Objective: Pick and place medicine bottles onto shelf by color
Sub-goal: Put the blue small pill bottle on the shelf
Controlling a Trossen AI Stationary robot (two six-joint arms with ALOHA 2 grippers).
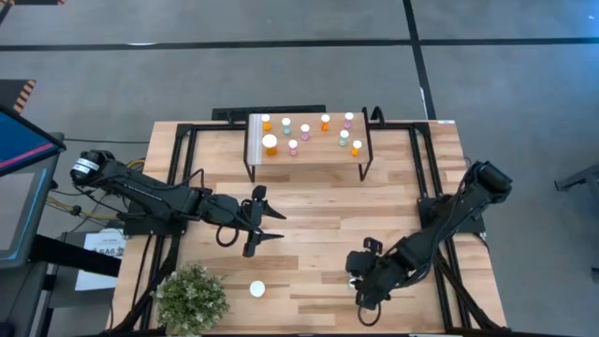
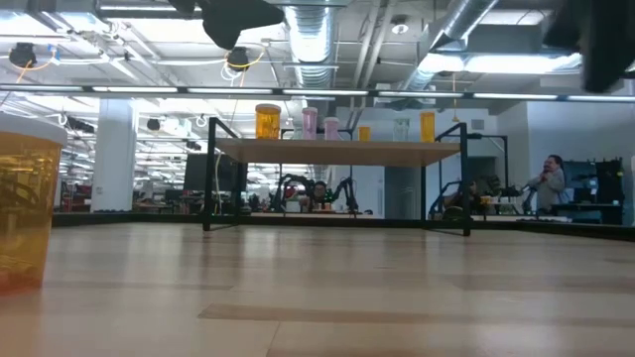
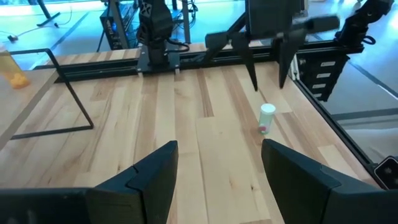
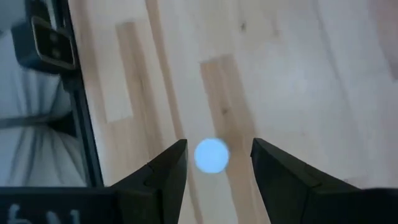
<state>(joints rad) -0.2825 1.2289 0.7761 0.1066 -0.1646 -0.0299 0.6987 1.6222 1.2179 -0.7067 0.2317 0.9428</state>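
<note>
Right tool [image 4: 212, 163] hangs low over the desk [image 1: 318, 215] near its front right corner, pointing straight down. Its two dark fingers [image 4: 165, 171] are spread apart, and a small bottle with a white cap [image 4: 211, 155] stands below them. The fingers are above the cap and do not touch it. In the left wrist view this same bottle [image 3: 266, 118] stands upright on the wood under the right arm.

Left tool [image 1: 267, 223] waits over the left middle of the desk. Its fingers [image 3: 149, 180] are spread apart too, with only bare wood between them.

At the back edge of the desk stands the shelf [image 1: 309, 157], a low wooden top on thin black legs. Nine bottles stand on it with white caps up. Some are orange, some green and some pink. One bigger orange bottle [image 1: 270, 144] stands near the left end of the shelf.

Another bigger orange bottle with a white cap [image 1: 257, 289] stands alone near the front edge of the desk, just beside a green plant [image 1: 192, 298] at the front left corner.

Far behind the desk, a person [image 2: 548, 183] shows in the room.
</note>
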